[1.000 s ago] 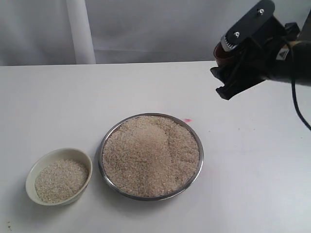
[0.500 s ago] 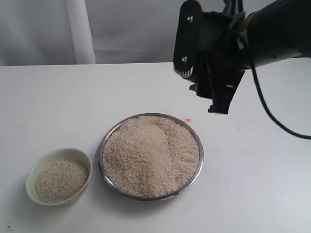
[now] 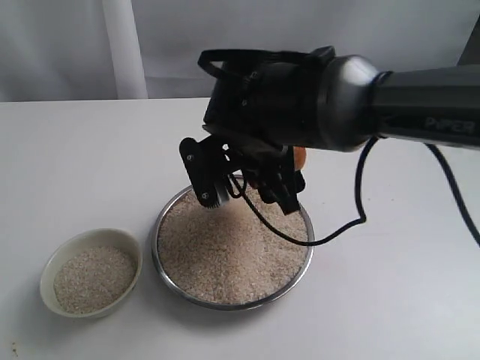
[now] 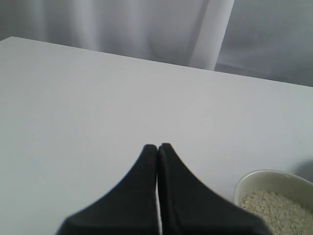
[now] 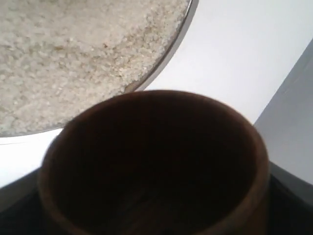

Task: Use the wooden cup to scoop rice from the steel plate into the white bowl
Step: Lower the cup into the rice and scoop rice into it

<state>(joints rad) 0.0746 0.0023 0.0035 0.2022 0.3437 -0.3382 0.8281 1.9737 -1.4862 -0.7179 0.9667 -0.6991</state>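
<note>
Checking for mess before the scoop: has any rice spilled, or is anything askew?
Nothing stands out. The rice sits inside the plate and bowl; no grains show on the table.

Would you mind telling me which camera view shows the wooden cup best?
The right wrist view: the wooden cup fills the lower middle of the frame, rim and dark inside in plain sight. The exterior view shows only a reddish sliver of it; the left wrist view shows none.
</note>
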